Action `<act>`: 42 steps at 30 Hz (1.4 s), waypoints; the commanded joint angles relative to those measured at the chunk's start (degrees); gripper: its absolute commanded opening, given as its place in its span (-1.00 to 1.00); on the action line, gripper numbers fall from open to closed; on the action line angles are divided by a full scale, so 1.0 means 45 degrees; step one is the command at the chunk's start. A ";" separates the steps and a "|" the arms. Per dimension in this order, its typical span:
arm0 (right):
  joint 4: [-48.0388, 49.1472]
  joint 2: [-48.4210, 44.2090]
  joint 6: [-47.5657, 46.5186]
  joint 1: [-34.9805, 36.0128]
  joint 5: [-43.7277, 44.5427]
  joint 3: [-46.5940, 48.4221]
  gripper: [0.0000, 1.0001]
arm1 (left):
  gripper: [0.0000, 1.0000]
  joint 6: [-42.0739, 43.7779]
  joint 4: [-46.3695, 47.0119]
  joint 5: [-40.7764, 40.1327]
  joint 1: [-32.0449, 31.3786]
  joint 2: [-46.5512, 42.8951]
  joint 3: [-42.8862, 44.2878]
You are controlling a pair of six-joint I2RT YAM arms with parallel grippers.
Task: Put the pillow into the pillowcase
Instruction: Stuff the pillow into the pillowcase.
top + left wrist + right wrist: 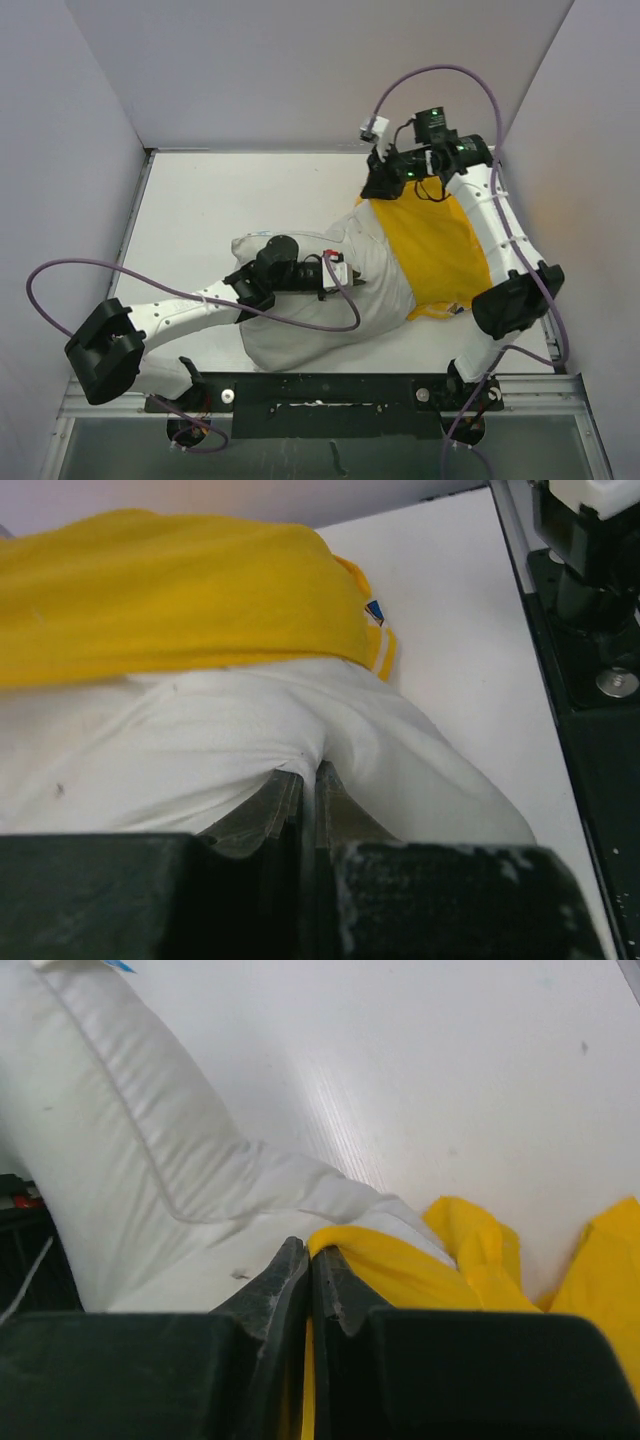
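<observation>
Pillow [300,325]: white, on counter [200,200], right part under yellow pillowcase [435,250].
My left end effector [308,780]: pressed together, pinching pillow cloth.
My right end effector [308,1255]: pinching pillowcase edge.
Unreadable blue mark [374,608] on hem.

Both my arms are the same build: the left arm [185,315] and right arm [505,225] have white tube links with chunky black joint housings at elbow and wrist. Each has a purple cable, the left cable [170,288] long and loopy, the right cable [440,68] ending in a little white connector [373,127]. Small green lights [455,150] glow on the right wrist. Up close, the left gripper [307,770] and right gripper [308,1250] have dark grey wedge fingers [265,815], scuffed whitish along the edges.
</observation>
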 commanded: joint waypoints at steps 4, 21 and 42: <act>-0.0654 0.0511 -0.0564 0.2323 -0.4924 0.1914 -1.00 | -1.00 0.0938 -0.1011 0.2975 0.2448 -0.0625 0.2969; 0.3229 -0.4978 -0.2299 -0.1133 -0.0027 -0.9578 -1.00 | 0.16 -0.5098 0.0994 0.2211 0.3133 0.0014 -0.0267; 0.3520 -0.3835 -0.2458 -0.3364 -0.2848 -0.8445 -1.00 | 0.21 -0.4401 -0.6529 0.5927 0.5630 0.9496 1.3368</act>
